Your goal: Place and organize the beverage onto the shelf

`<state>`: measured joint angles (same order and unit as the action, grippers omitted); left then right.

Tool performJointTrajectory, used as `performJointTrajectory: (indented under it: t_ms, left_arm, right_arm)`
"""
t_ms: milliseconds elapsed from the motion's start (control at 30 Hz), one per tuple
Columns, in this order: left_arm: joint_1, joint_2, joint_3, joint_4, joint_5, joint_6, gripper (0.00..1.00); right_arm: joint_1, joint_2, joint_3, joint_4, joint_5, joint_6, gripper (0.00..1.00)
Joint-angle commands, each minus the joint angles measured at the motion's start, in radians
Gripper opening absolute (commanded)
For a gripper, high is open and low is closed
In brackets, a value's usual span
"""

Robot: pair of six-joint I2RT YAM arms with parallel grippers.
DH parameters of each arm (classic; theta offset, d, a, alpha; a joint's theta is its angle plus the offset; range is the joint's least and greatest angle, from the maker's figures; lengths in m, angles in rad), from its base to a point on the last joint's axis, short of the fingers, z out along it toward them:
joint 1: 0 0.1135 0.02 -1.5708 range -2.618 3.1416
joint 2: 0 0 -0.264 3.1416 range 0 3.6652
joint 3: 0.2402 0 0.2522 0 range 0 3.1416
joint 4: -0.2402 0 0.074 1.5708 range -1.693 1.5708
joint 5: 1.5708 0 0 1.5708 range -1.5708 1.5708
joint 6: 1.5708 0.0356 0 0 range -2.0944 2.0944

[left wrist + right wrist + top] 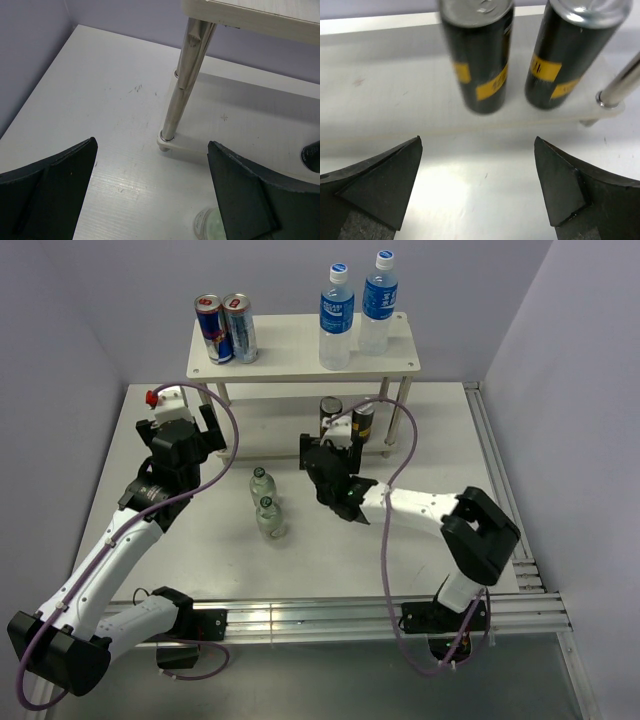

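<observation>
The shelf (pixel 290 348) stands along the far edge of the surface (pixel 200 570), about midway between the far corners. On its top board, toward the right end, two clear blue-labelled bottles (pixel 337 318) (pixel 379 302) stand upright just beside each other. At the left end two tall blue-and-silver cans (pixel 212 330) (pixel 240 328) stand touching or nearly so.

On the lower board (pixel 395 75) two dark cans (pixel 482 55) (pixel 567 55) with yellow labels stand upright side by side, a narrow gap between them. They are close to the board's front edge, with the right one near the front right leg (pixel 620 85).

Two small green-capped bottles (pixel 263 484) (pixel 270 517) stand upright near the middle of the surface, in front of the shelf, one just behind the other and between the two arms.

The right hand (pixel 478 140) sits just in front of the dark cans and faces them. Its fingers are spread wide and nothing is between them; it touches neither can.

The left hand (pixel 152 145) is on the left half of the surface, pointed at the shelf's front left leg (pixel 185 80). Its fingers are also wide apart and it holds nothing. Part of one pale green bottle (pixel 210 225) shows at the bottom of the left wrist view, by the right finger (pixel 250 200).
</observation>
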<state>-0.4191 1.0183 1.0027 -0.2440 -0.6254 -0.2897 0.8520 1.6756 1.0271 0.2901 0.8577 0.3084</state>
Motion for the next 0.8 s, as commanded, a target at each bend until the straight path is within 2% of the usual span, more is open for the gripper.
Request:
performJointTrajectory:
  t_ms: [0,167,200,333,467,767]
  left_arm:
    - [0.006,-0.012,0.007,0.040,-0.005,0.009,0.99]
    - [0.017,-0.014,0.007,0.040,-0.004,0.009,0.99]
    - [0.019,-0.012,0.005,0.040,-0.004,0.009,0.99]
    - [0.019,-0.007,0.007,0.038,-0.005,0.009,0.99]
    - [0.023,-0.014,0.005,0.040,-0.008,0.011,0.99]
    - [0.025,-0.012,0.001,0.041,-0.013,0.009,0.99]
  right_arm:
    - [0.103,-0.141,-0.031,-0.164,0.086,0.145,1.00]
    - [0.318,-0.256,-0.091,-0.324,0.100,0.329,1.00]
    - [0.393,-0.266,-0.099,-0.350,0.090,0.346,1.00]
    - [0.537,-0.261,-0.124,-0.385,0.075,0.437,1.00]
    - [0.591,-0.188,-0.156,-0.295,0.012,0.437,1.00]
    - [0.559,0.039,-0.062,-0.108,-0.003,0.328,1.00]
